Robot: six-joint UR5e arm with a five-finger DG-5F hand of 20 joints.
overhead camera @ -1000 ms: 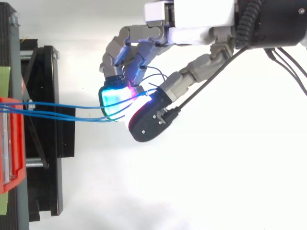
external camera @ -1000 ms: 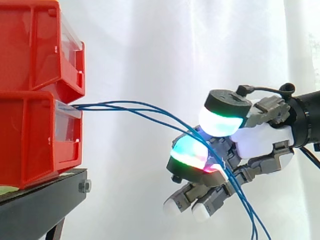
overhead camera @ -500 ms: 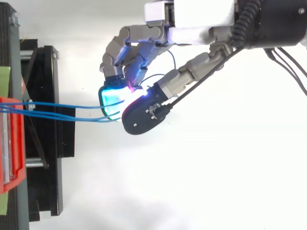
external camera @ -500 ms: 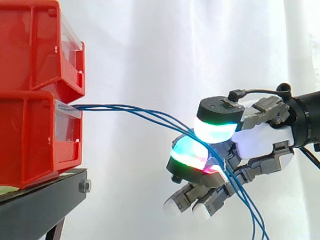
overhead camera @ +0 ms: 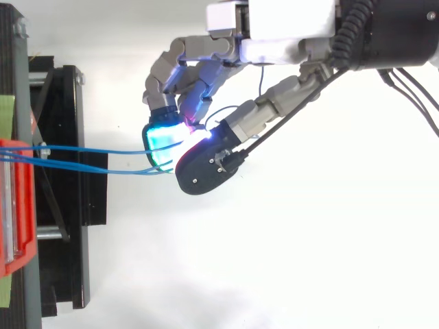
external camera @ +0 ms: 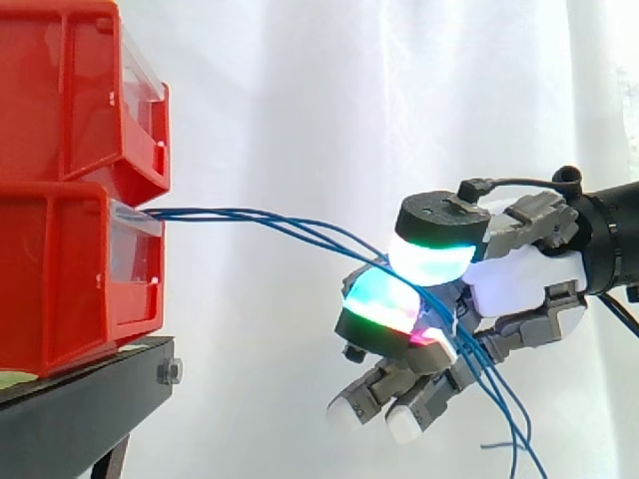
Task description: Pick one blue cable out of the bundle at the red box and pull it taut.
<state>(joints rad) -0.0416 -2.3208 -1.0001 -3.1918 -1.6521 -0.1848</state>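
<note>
Bins of red moulded plastic [external camera: 70,200] stand stacked on a black metal stand [external camera: 90,399]. The multi-fingered robot hand [external camera: 519,277] hangs well apart from them, its glowing pads pinched together on the thin blue cables [external camera: 270,218]. These run from the lower bin's front, pass through the pinch and droop below it. The cables appear light, limp and slick; a single strand is probably best isolated close to the pads.

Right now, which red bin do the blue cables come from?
The lower red bin: the blue cables leave its front; the upper bin has none.
</note>
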